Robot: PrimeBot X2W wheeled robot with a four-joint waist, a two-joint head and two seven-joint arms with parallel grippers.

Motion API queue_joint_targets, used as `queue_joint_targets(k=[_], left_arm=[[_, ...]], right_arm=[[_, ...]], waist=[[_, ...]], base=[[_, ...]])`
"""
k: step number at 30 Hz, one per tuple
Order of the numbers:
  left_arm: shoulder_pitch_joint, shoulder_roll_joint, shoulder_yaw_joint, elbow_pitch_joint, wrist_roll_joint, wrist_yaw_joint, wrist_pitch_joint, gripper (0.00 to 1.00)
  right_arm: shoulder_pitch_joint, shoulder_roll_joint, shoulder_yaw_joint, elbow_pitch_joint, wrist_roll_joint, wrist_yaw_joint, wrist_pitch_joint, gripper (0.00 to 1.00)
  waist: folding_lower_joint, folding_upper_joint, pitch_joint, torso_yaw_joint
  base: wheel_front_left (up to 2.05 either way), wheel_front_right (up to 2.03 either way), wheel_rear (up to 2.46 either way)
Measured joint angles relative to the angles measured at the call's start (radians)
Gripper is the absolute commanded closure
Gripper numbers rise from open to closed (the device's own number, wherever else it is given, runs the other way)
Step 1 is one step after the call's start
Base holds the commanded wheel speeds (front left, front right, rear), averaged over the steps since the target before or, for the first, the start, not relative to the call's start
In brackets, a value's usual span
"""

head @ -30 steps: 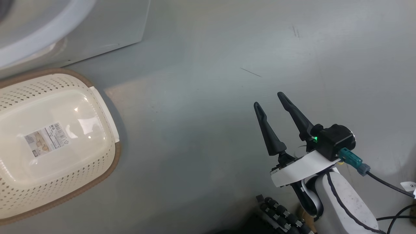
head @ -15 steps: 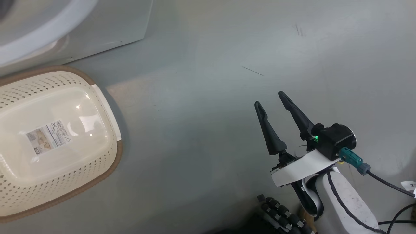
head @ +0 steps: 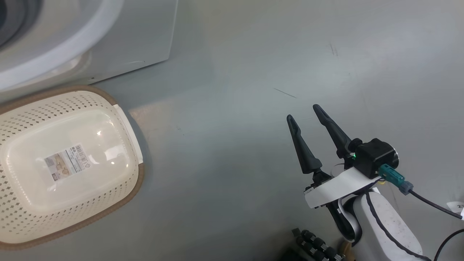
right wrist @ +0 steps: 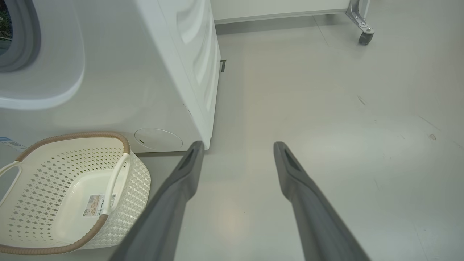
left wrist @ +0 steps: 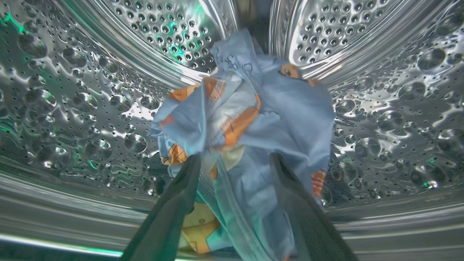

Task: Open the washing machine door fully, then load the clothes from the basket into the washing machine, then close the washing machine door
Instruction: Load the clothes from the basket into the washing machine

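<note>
Inside the steel drum [left wrist: 72, 90] of the washing machine [head: 137, 40], the light blue clothes [left wrist: 290, 119] with orange patches lie in a crumpled heap. My left gripper [left wrist: 233, 161] is open just in front of the heap, with fabric showing between and beyond its fingers. The cream basket [head: 21, 112] stands on the floor before the machine [right wrist: 152, 83] and holds nothing; a barcode sticker shows on its base. My right gripper [head: 302, 112] hovers open over bare floor, well right of the basket [right wrist: 134, 174]. The door is out of view.
Grey floor [head: 232, 145] stretches between the basket and my right arm. A caster wheel [right wrist: 363, 38] of a frame stands at the far right in the right wrist view. Cables [head: 435, 206] trail by my right wrist.
The head camera has shifted, so the basket and machine sit lower and further right in the picture. My right gripper stays open in nearly the same place.
</note>
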State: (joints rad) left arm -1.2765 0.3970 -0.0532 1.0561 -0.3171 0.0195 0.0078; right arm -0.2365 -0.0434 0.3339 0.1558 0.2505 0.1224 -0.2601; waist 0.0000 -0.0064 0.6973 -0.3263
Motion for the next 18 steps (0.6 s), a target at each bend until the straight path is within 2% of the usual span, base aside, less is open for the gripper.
queue_joint_targets(k=[13, 18], left_arm=[[0.005, -0.058, -0.01, 0.062, -0.001, 0.007, 0.027, 0.0], [0.013, -0.091, 0.015, 0.074, -0.03, 0.008, 0.011, 0.0]], right_arm=[[0.002, -0.001, -0.027, 0.013, -0.015, 0.0, 0.0, 0.0], [0.002, -0.001, -0.034, 0.018, -0.023, 0.0, 0.0, 0.0]], waist=[[0.0, 0.0, -0.063, 0.027], [0.0, 0.0, -0.085, 0.043]], base=[[0.0, 0.0, 0.0], [0.0, 0.0, 0.0]])
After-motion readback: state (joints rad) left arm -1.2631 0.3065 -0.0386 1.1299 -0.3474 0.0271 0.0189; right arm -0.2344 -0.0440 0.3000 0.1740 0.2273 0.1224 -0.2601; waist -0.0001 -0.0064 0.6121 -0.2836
